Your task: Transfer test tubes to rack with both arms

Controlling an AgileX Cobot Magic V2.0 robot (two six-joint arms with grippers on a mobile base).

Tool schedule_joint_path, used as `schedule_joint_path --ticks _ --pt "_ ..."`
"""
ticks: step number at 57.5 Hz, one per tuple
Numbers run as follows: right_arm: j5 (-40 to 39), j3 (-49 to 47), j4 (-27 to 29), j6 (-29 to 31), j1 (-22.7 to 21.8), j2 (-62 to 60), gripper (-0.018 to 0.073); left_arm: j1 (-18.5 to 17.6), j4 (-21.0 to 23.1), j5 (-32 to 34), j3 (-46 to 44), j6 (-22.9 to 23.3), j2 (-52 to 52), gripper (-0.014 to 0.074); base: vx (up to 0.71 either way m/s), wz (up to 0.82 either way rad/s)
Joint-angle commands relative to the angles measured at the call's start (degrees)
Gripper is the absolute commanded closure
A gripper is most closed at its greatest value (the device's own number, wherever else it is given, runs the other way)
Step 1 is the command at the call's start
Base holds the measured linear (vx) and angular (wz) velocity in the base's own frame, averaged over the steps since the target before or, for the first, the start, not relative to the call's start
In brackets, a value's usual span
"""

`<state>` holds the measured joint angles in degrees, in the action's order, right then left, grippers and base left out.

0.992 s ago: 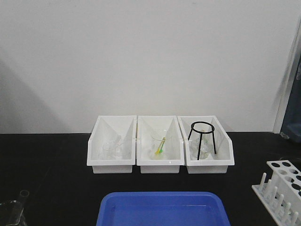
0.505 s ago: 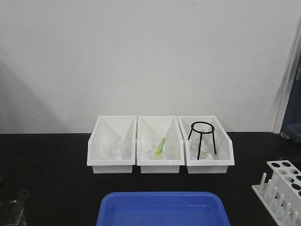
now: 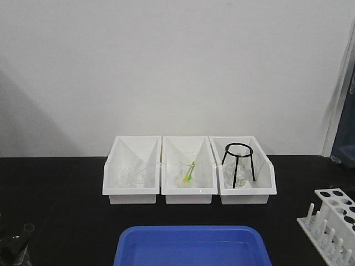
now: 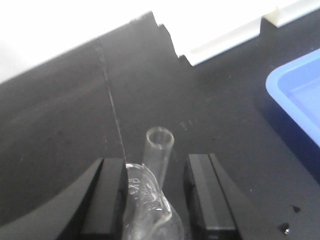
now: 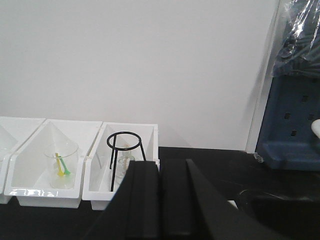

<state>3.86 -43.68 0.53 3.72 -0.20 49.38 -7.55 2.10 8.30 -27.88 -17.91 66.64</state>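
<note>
In the left wrist view a clear test tube point(image 4: 159, 150) stands tilted with its open rim up, leaning in a clear glass beaker point(image 4: 150, 205). My left gripper point(image 4: 156, 167) is open, one finger on each side of the tube; the left finger point(image 4: 112, 190) is against the beaker's rim. In the front view the tube's rim point(image 3: 26, 226) shows faintly at the bottom left, with a dark shape below it. The white rack point(image 3: 333, 221) stands at the right edge. My right gripper point(image 5: 160, 200) is shut with nothing between its jaws, and is out of the front view.
A blue tray point(image 3: 191, 244) lies at the front centre, right of my left gripper point(image 4: 300, 95). Three white bins point(image 3: 132, 191) stand in a row behind it, holding beakers and a black tripod ring point(image 3: 238, 163). A blue crate point(image 5: 295, 115) stands at the far right.
In the front view the beaker and tube at the bottom left have grown darker as a dark shape came in over them. Everything else stands as before.
</note>
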Motion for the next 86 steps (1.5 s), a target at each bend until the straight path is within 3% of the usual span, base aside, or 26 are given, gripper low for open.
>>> schedule_joint_path --ticks 1,13,35,53,86 --pt "-5.27 -2.08 -0.14 0.26 0.02 -0.02 0.0566 -0.39 0.43 15.0 3.63 0.16 -0.86 0.0218 0.0 0.0" --pt "-5.32 -2.09 -0.14 0.26 0.02 -0.02 0.0565 -0.39 -3.02 30.09 11.97 -2.46 0.53 0.0218 0.0 0.0" --pt "-5.31 -2.09 -0.14 0.26 0.02 -0.02 0.0564 -0.39 -3.88 45.78 12.49 -1.35 11.89 0.0218 0.0 0.0" --pt "-4.24 -1.91 -0.14 0.21 0.02 -0.02 0.0564 -0.39 0.77 49.12 12.43 0.04 15.66 0.0218 0.0 0.0" --pt "-2.83 -1.91 -0.14 0.21 0.02 -0.02 0.0564 -0.39 0.47 54.07 8.31 -0.1 23.49 0.0218 0.0 0.0"
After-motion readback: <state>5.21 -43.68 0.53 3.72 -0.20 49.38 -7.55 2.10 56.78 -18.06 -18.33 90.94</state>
